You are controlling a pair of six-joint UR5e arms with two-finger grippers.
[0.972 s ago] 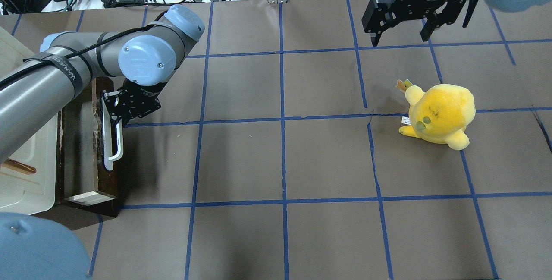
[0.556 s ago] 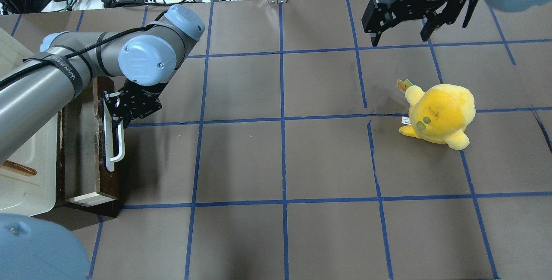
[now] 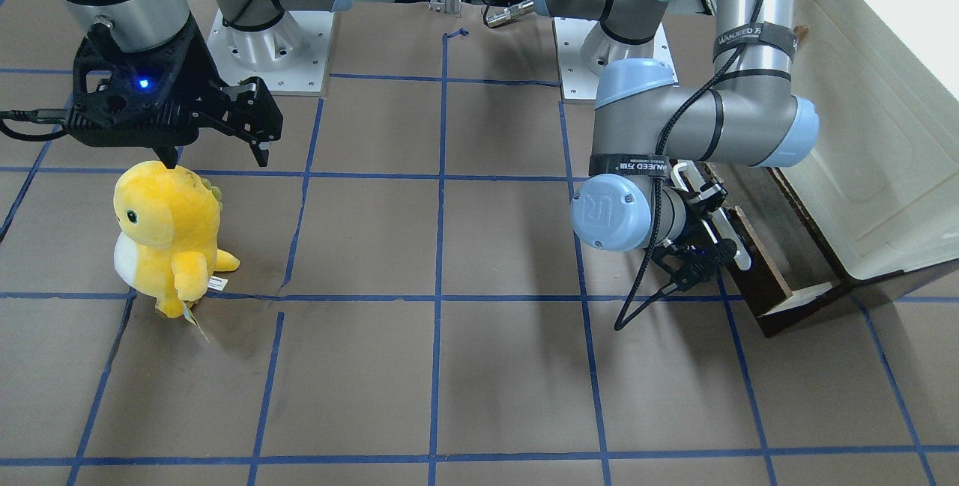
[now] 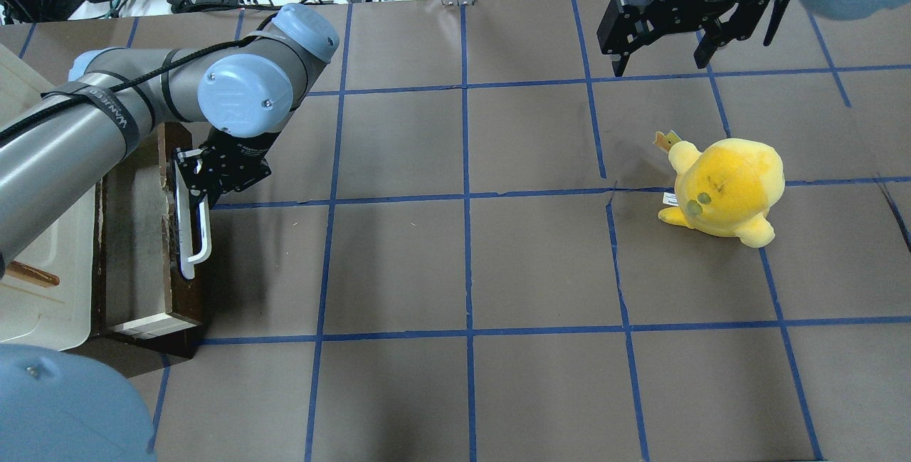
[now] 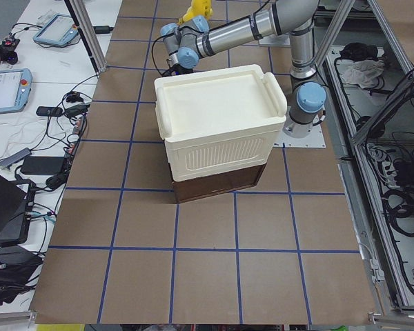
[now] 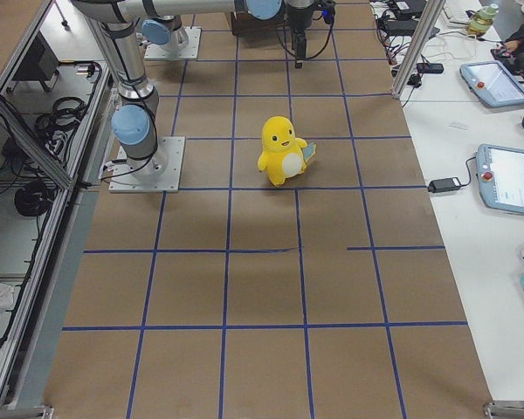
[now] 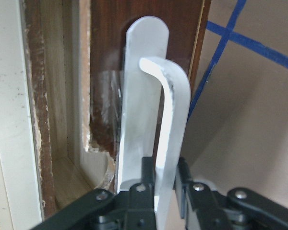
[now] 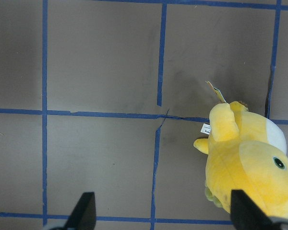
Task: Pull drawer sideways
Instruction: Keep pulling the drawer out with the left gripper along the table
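While the left tool (image 7: 165, 166) clamps the white bar handle (image 7: 151, 96), the dark wooden drawer (image 4: 146, 248) at the left edge of the table (image 4: 462, 270) sits partly out from under the cream box (image 4: 43, 291), more pulling seemingly left, and the right tool (image 4: 660, 67) hangs open, empty.

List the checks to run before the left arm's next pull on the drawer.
1. Grip: the left gripper is shut on the handle: ok.
2. Grip position: it clamps the bar near one end, not at the middle: not ok.
3. Travel: the drawer is partly out, with its pale interior showing from overhead: ok.
4. Pull path: the plush stands far off on the right side: ok.
5. Other arm: the right gripper is open, empty, and far from the drawer: ok.
6. Whether the box is secured: cannot tell.
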